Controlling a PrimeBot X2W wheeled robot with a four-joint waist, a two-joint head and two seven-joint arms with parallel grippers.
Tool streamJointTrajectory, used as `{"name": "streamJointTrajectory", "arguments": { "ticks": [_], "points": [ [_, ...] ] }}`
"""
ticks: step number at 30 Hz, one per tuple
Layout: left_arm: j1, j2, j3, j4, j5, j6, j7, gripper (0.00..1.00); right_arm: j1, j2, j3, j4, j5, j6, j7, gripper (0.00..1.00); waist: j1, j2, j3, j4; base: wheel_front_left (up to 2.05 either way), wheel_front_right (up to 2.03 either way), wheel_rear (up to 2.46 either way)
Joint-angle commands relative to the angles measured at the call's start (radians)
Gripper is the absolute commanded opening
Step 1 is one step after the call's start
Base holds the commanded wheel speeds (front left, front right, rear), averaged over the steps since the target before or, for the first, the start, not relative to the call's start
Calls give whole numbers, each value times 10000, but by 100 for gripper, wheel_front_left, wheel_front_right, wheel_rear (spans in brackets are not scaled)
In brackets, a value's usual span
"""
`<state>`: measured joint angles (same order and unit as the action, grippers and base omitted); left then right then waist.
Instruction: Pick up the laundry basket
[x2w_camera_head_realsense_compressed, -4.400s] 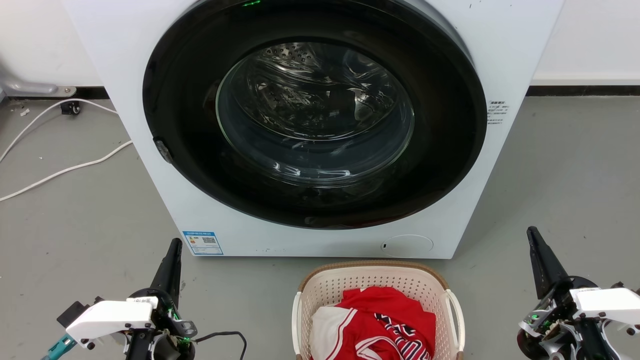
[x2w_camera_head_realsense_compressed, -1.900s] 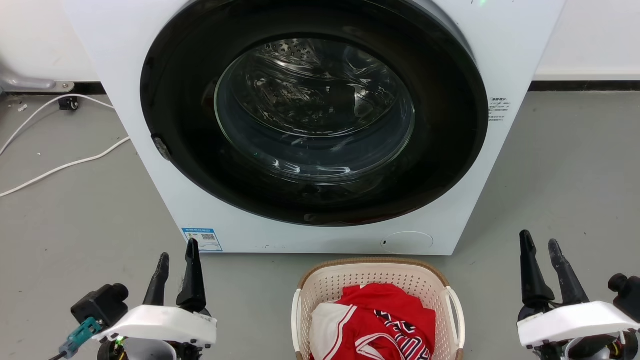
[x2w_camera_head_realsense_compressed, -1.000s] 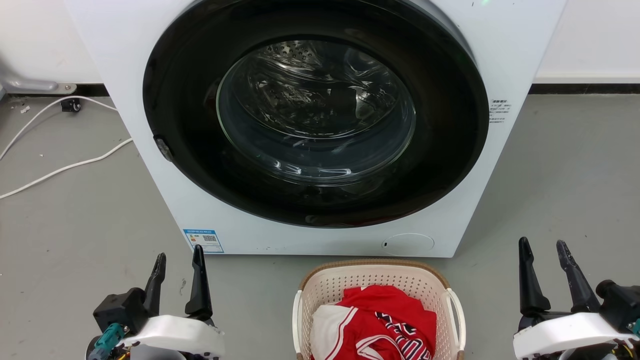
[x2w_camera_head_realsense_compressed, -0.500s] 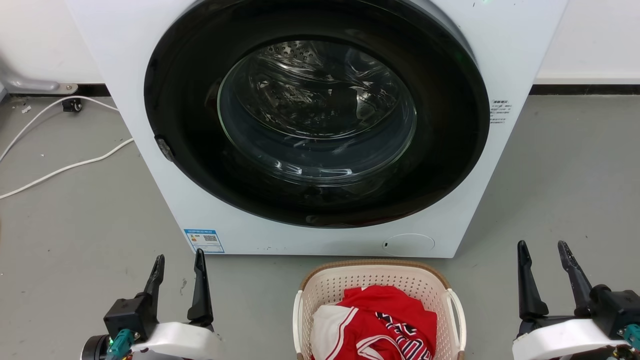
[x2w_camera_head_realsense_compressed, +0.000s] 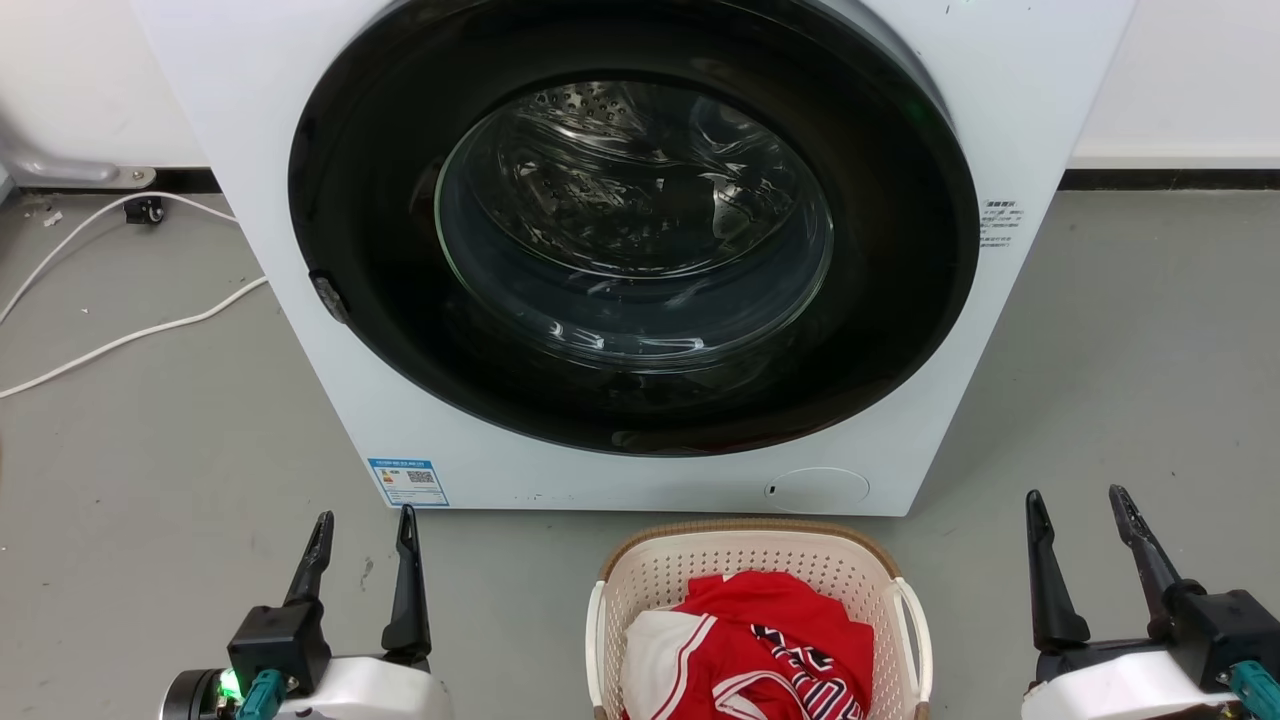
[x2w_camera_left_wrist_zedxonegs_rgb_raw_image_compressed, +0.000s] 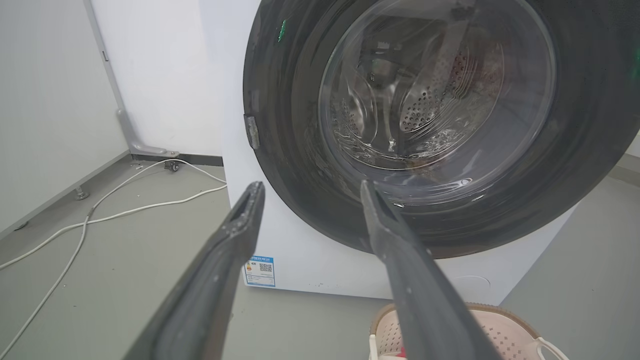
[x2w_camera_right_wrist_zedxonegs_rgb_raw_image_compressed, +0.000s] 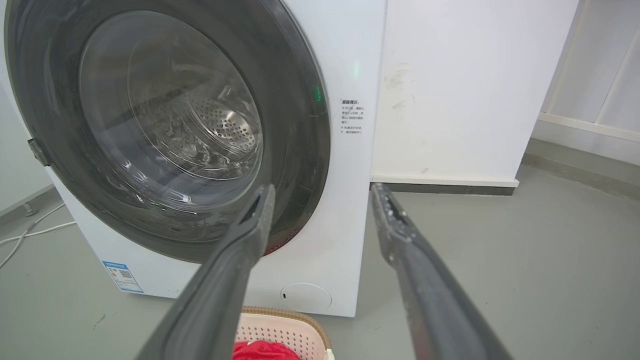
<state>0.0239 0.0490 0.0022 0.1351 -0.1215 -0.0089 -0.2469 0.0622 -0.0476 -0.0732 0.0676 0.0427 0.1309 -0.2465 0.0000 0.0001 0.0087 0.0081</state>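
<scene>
Where basket (x2w_camera_head_realsense_compressed: 700, 575) sits: on floor (x2w_camera_head_realsense_compressed: 150, 450), before washer (x2w_camera_head_realsense_compressed: 1030, 100).
Left gripper (x2w_camera_head_realsense_compressed: 364, 516): fingers (x2w_camera_head_realsense_compressed: 405, 590) parted, holding nothing, apart from basket.
Right gripper (x2w_camera_head_realsense_compressed: 1075, 495): fingers (x2w_camera_head_realsense_compressed: 1042, 570) parted, empty, apart from basket.

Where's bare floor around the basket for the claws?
Bare grey floor lies either side of the cream perforated plastic basket, toward the left claw and right claw. Crowded behind: white washing machine close; white cables far left.

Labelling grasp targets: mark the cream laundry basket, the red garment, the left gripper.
cream perforated plastic laundry basket (x2w_camera_head_realsense_compressed: 760, 562): head view, far wall.
red fabric garment (x2w_camera_head_realsense_compressed: 790, 620): head view, upper fold.
left gripper (x2w_camera_head_realsense_compressed: 364, 512): head view, midway between fingers.
</scene>
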Motion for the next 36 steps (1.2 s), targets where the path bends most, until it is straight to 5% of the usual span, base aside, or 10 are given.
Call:
{"name": "streamJointTrajectory", "arguments": {
  "ticks": [1, 36],
  "points": [
    [112, 22, -10, -6, 234, 5, -82, 100, 130, -44, 9, -76, -226, -3, -103, 100, 0, -1, -8, 1, 0, 0, 0],
    [128, 22, 58, 185, 201, -146, -189, 100, 49, -44, -20, 35, -10, -3, -196, 100, 0, -1, 44, -23, 0, 0, 0]
  ]
}}
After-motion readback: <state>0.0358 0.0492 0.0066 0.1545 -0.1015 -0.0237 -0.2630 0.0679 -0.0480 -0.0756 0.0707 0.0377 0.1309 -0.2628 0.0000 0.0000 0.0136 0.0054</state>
